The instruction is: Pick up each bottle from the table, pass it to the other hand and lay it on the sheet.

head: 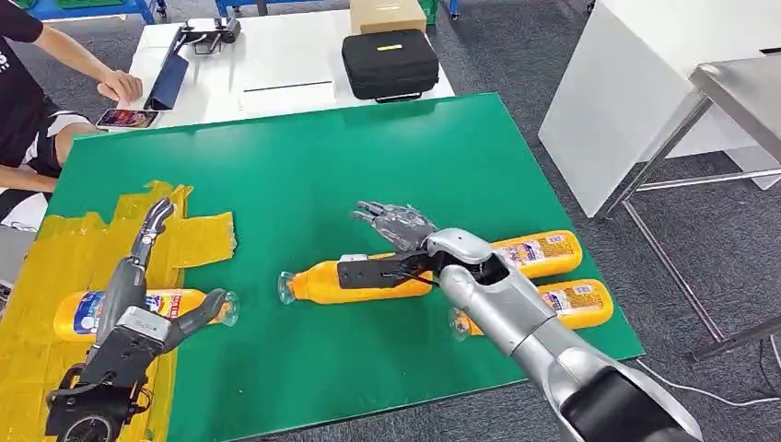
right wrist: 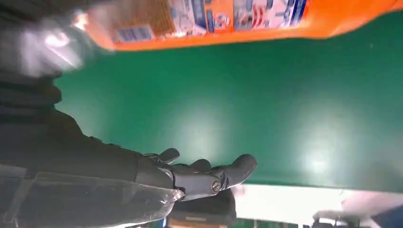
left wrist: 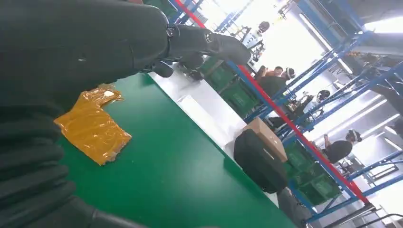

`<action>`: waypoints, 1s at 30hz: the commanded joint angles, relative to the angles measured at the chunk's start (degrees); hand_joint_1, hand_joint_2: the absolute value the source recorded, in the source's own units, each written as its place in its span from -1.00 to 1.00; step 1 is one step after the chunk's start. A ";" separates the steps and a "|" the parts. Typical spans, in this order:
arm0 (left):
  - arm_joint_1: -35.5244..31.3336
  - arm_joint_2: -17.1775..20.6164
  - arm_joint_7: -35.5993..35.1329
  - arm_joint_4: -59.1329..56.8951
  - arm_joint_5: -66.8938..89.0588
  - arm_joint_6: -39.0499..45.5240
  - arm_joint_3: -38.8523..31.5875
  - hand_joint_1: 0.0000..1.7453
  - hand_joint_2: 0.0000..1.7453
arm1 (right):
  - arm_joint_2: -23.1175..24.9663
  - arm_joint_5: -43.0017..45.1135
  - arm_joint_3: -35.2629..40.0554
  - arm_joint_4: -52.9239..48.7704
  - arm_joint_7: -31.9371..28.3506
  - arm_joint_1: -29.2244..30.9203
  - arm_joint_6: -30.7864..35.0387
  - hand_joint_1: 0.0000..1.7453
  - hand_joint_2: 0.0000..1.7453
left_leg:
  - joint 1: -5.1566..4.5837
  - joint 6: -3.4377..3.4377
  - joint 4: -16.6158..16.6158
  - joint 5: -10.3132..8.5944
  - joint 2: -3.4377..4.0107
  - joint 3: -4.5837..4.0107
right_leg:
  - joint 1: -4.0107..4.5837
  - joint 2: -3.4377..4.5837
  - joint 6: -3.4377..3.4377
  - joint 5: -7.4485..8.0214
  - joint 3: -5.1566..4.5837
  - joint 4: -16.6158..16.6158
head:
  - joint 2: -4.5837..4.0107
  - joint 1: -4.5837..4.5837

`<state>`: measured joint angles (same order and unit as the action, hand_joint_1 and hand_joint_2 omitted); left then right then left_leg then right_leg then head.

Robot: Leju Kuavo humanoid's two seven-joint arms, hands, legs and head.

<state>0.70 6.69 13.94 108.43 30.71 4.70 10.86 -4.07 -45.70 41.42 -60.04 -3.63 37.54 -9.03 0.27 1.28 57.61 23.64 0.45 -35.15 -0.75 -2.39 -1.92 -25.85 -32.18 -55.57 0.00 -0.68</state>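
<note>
Several orange bottles lie on the green table point(head: 368, 157). One bottle point(head: 87, 313) rests on the yellow sheet point(head: 55, 258) at the left, with my left hand point(head: 147, 295) open just over it, fingers stretched forward and thumb beside its neck. A second bottle point(head: 318, 281) lies mid-table, partly hidden under my right wrist. My right hand point(head: 396, 224) hovers open just beyond it, holding nothing. Two more bottles point(head: 539, 250) point(head: 580, 304) lie at the right. In the right wrist view an orange bottle point(right wrist: 228, 23) lies close to the open right hand point(right wrist: 204, 178).
A white table point(head: 276, 64) behind holds a black case point(head: 390, 63) and a cardboard box point(head: 387, 14). A person point(head: 28, 101) sits at the back left by a phone point(head: 126, 118). A metal table point(head: 737, 83) stands to the right. The green table's right edge runs near the two bottles.
</note>
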 commanded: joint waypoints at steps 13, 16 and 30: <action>-2.45 -0.99 -1.26 -3.30 -0.35 -0.79 0.86 -1.00 1.00 | -0.31 1.28 7.19 9.03 3.26 5.29 -5.79 -1.00 1.00 | 0.00 -0.04 -0.04 0.02 -0.03 0.13 | -0.01 0.10 0.05 -0.03 0.13 0.05 | -0.02 0.00; -2.43 -0.80 -1.96 -3.92 0.11 -0.99 0.53 -1.00 1.00 | -0.73 -0.30 8.73 9.73 5.63 5.83 -6.63 -1.00 1.00 | -0.01 -0.03 -0.04 0.01 -0.03 0.11 | -0.02 0.09 0.05 -0.03 0.09 0.04 | 0.00 0.00; -2.03 -2.13 -3.42 -4.44 1.44 -1.05 -1.00 -1.00 1.00 | 0.40 -3.58 9.32 15.06 8.33 5.56 -7.59 -1.00 1.00 | -0.02 -0.05 -0.06 0.05 -0.02 0.23 | -0.04 0.17 0.08 -0.06 0.22 0.06 | -0.02 0.00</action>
<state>0.66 6.10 11.13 107.95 31.82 4.11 10.60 -4.35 -49.20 47.28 -52.41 4.72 39.74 -15.61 0.27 1.28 57.61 23.64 0.45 -35.16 -0.75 -2.38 -1.92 -25.85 -32.21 -55.57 -0.02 -0.68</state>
